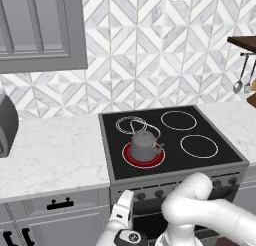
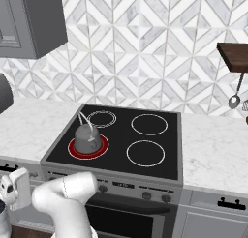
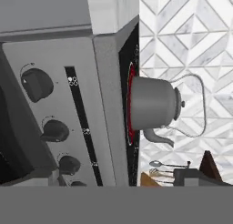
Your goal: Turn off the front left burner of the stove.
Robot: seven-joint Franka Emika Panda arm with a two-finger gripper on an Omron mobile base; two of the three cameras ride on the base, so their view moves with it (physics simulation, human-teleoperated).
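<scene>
While the front left burner (image 1: pixel 143 155) glows red under the grey kettle (image 1: pixel 144 145) on the near left of the stove (image 1: pixel 170 135), I have the arm folded low in front of the range, its wrist down by the drawer fronts to the left of the oven door. My hand camera is rolled on its side, looking along the control panel: the leftmost knob (image 3: pixel 36 84) sits largest in that view, with a second knob (image 3: pixel 55 130) and a third (image 3: pixel 69 164) trailing off to the right along the panel. In the left base view the same row of knobs (image 1: pixel 141 195) runs under the cooktop edge, just beyond and slightly right of the wrist. I judge the leftmost knob to be the one for this burner, going by the burner icon beside it. It lies ahead of the hand and a little off its axis, so the coming move is a short reach forward with a small sideways correction. I cannot tell whether the fingers are parted or closed; nothing appears held.
</scene>
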